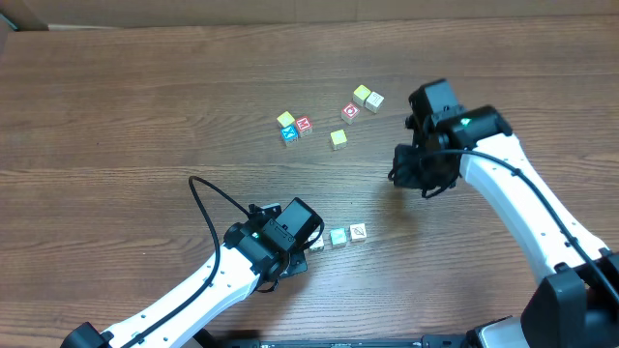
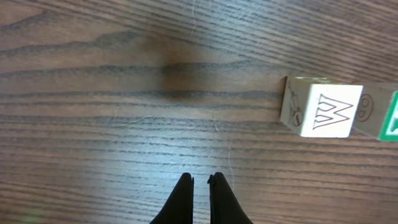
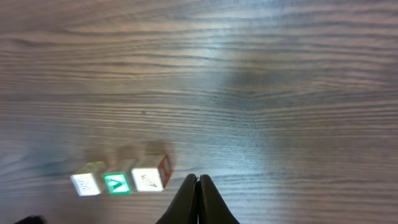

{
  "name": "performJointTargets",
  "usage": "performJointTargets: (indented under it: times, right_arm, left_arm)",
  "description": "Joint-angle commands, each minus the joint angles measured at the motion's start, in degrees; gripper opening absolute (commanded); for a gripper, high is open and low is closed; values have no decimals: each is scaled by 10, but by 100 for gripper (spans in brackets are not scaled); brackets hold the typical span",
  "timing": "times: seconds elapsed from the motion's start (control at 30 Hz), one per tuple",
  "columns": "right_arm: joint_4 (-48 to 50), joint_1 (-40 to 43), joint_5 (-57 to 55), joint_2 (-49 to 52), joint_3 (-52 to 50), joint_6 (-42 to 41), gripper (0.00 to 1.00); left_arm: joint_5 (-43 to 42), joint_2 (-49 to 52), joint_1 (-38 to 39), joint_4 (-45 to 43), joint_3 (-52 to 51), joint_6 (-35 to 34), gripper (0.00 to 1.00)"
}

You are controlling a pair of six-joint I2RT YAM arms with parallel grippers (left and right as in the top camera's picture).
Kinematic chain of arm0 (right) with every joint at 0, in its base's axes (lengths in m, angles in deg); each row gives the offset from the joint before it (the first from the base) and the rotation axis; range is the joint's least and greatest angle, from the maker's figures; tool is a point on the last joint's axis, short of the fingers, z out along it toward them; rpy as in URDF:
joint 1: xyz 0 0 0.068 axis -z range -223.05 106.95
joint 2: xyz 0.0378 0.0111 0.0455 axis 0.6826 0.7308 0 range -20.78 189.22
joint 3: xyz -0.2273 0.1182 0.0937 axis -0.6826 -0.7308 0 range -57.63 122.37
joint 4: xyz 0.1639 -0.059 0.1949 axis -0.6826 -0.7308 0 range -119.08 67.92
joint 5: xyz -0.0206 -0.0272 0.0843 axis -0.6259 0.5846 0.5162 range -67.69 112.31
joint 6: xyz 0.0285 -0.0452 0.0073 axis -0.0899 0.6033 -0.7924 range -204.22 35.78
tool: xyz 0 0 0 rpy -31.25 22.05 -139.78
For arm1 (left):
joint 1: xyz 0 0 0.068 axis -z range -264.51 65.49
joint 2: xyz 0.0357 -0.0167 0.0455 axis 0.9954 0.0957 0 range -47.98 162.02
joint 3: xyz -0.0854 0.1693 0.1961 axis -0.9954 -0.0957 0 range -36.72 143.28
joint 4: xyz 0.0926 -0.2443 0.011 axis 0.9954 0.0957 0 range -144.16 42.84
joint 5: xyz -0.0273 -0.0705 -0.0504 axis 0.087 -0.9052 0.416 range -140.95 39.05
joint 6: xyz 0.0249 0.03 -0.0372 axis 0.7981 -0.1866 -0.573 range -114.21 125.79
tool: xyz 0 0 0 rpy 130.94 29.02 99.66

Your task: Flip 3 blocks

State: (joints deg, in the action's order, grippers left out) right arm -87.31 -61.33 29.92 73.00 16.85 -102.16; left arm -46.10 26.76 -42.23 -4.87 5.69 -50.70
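Observation:
Three small blocks stand side by side in a row near the table's front. The left one (image 1: 316, 243) shows a cream face with a W (image 2: 323, 107). The middle block (image 1: 338, 237) has a teal-green face (image 3: 117, 183). On the right block (image 1: 358, 232) the top is cream with a small drawing (image 3: 149, 178). My left gripper (image 2: 200, 180) is shut and empty, just left of the W block and not touching it. Off to the right of the row, my right gripper (image 3: 198, 179) hangs above the wood, shut on nothing.
Several other cubes lie scattered at the back: a yellow-topped one (image 1: 286, 121), a red-faced one (image 1: 304, 125), another yellow one (image 1: 338, 138), and a group (image 1: 361, 94) close to the right arm (image 1: 513, 184). A black cable (image 1: 208, 198) loops off the left arm.

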Motion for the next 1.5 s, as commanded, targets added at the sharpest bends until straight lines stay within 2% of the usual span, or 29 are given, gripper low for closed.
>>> performJointTargets:
  times: [0.0,0.17,0.27,0.63,1.07,1.47]
  right_arm:
    - [29,-1,23,-10,-61,4,4]
    - [109,-1,61,-10,-153,5,4]
    - [127,-1,61,-10,-174,9,4]
    - [164,-9,62,-10,-206,22,4]
    - [259,-95,60,-10,-255,44,4]
    - [281,-103,63,-10,-255,36,4]
  left_arm:
    - [13,-5,1,1,6,19,4]
    - [14,3,1,-21,6,32,4]
    - [7,25,1,-46,6,50,4]
    - [-39,128,0,-117,6,50,4]
    - [-37,132,-52,-131,6,50,4]
    - [-49,133,-63,-164,6,75,4]
